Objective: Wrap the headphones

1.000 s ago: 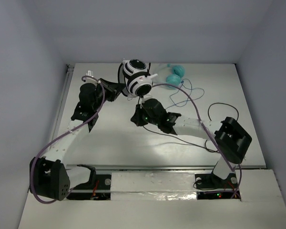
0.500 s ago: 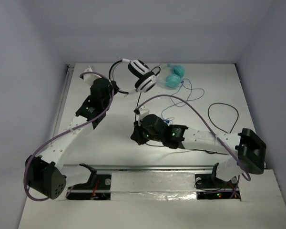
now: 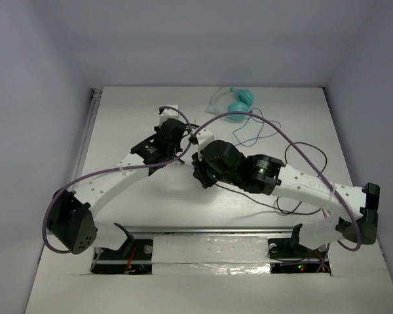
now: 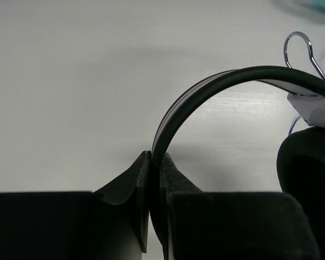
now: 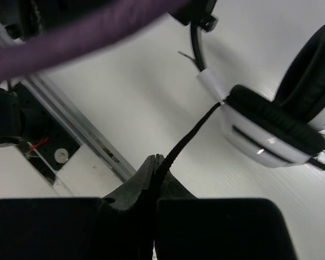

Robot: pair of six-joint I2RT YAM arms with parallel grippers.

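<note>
Headphones (image 5: 271, 130) — hidden overhead — headband (image 4: 206, 89) pinched by left fingers (image 4: 124, 187), cable (image 5: 187, 138) by right fingers (image 5: 131, 183).

Headphones (image 5: 271, 130) over mid-table (image 3: 150, 196), between the arms. Headband (image 4: 216, 81) sits in left gripper (image 4: 154, 162), cable (image 5: 187, 138) in right gripper (image 5: 154, 162). Smaller headphones (image 3: 236, 103) behind, at far edge.

Robot arms: two, left arm (image 3: 111, 186) and right arm (image 3: 301, 186).
Headphones: two pairs, white-and-black headphones (image 5: 271, 135) and teal headphones (image 3: 239, 103).
Thin cords: two, black cord (image 5: 189, 135), blue cord (image 3: 259, 134).
Purple hoses (image 5: 97, 27): two.
Table (image 3: 118, 131): one.
</note>
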